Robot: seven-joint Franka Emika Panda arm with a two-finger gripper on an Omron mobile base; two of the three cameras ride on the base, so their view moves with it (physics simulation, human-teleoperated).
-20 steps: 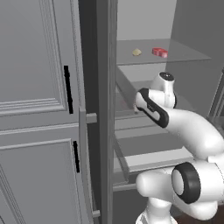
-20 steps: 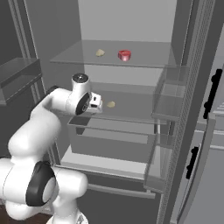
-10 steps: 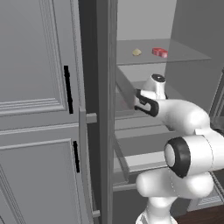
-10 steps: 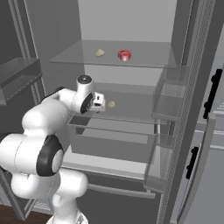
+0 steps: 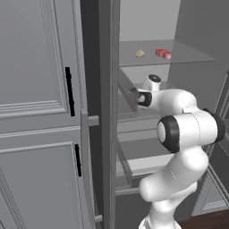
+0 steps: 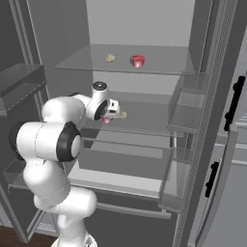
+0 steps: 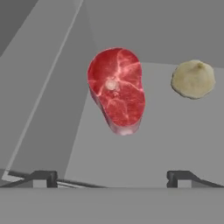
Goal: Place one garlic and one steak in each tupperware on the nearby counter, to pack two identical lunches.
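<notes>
Glass shelves in an open fridge — meat and garlic on two levels

The upper shelf [image 6: 159, 60] is a clear glass pane; a garlic bulb [image 6: 110, 58] and a red steak [image 6: 137, 61] lie on it, near each other but apart, the garlic to the left in both base views. On the middle shelf [image 7: 175, 144] below, a second steak [image 7: 117, 89] lies flat with a second garlic bulb [image 7: 193, 78] beside it, not touching — the shelf around them is bare grey. The lower shelf [image 6: 125, 181] sits beneath these.
</notes>
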